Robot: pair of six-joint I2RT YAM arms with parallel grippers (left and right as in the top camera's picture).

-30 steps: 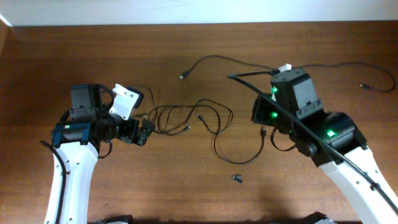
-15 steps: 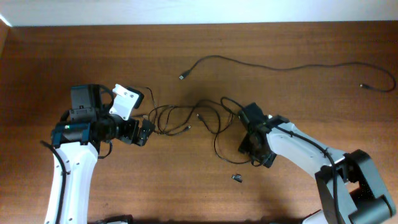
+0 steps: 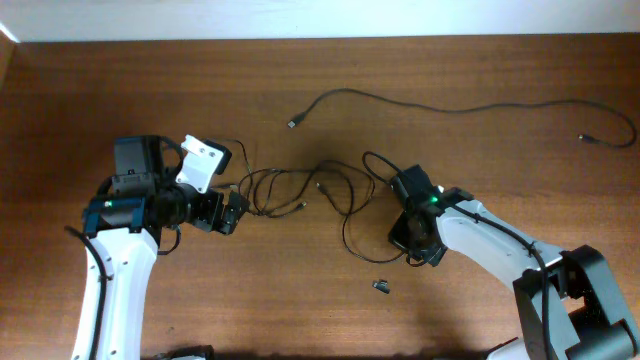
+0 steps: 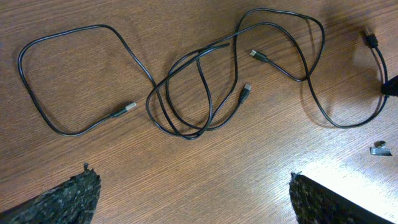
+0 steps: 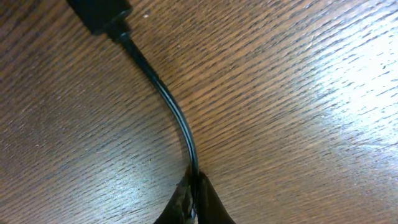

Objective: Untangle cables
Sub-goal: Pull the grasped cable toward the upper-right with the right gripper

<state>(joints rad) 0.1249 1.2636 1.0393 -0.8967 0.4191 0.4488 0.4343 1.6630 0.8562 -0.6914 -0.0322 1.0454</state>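
Observation:
Thin black cables (image 3: 300, 188) lie in a loose tangle of loops at the table's middle; the left wrist view shows them spread with small plugs (image 4: 200, 93). My left gripper (image 3: 232, 212) is open and empty at the tangle's left end, its fingers (image 4: 193, 200) wide apart over bare wood. My right gripper (image 3: 415, 240) is low at the tangle's right loop. It is shut on a cable strand (image 5: 169, 102) just below its black plug (image 5: 99, 14); the fingertips (image 5: 194, 200) pinch the cord against the table.
A separate long thin cable (image 3: 450, 105) runs across the back from centre to the far right edge. A tiny dark loose piece (image 3: 382, 287) lies in front of the right gripper and also shows in the left wrist view (image 4: 380, 149).
My right arm swung from the back right down onto the tangle's right loop and closed on a strand there. The left arm has not moved.

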